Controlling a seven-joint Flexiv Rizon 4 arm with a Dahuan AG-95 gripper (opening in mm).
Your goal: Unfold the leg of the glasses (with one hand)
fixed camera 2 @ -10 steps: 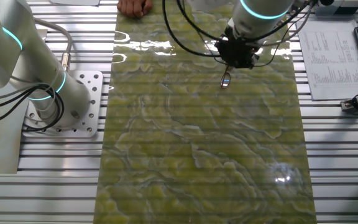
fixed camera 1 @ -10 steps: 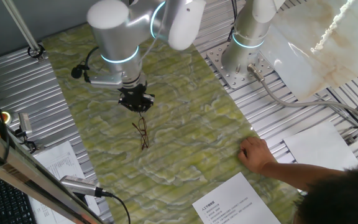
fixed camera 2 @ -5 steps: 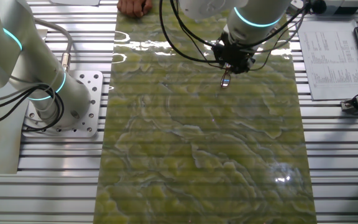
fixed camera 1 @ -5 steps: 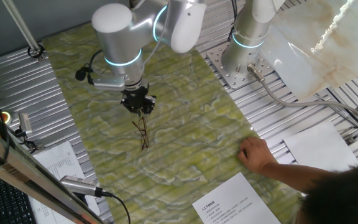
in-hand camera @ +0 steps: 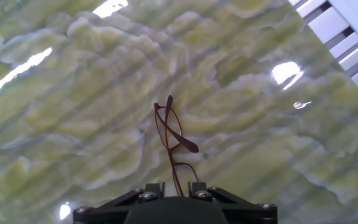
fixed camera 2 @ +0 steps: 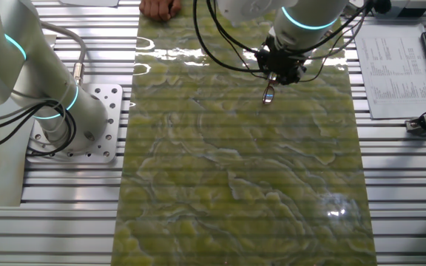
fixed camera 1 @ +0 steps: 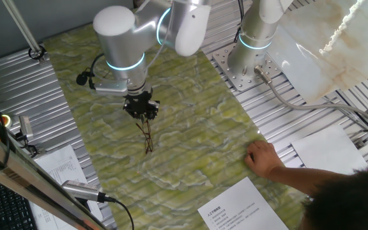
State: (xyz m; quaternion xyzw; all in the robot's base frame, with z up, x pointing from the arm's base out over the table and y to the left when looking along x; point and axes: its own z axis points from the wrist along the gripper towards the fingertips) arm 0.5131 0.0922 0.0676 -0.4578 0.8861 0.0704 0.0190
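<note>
The glasses (fixed camera 1: 147, 135) are a thin reddish-brown wire frame on the green marbled mat, just below the hand. They also show in the other fixed view (fixed camera 2: 269, 94). In the hand view the glasses (in-hand camera: 170, 132) stretch away from the fingers, one dark leg tip sticking out to the right. The near end of the frame runs down into the narrow gap between the two black fingers. The gripper (in-hand camera: 174, 186) is closed in on that wire end. It shows in the fixed view (fixed camera 1: 140, 112) low over the mat, and in the other fixed view (fixed camera 2: 278, 71).
A person's bare hand (fixed camera 1: 262, 158) rests on the mat's right edge beside a printed sheet (fixed camera 1: 245, 207). A second arm's base (fixed camera 1: 251, 61) stands on a bolted plate at the back. More papers (fixed camera 2: 394, 63) and ribbed metal table lie beside the mat.
The hand has shifted slightly down over the near end of the glasses. The glasses stay in about the same spot.
</note>
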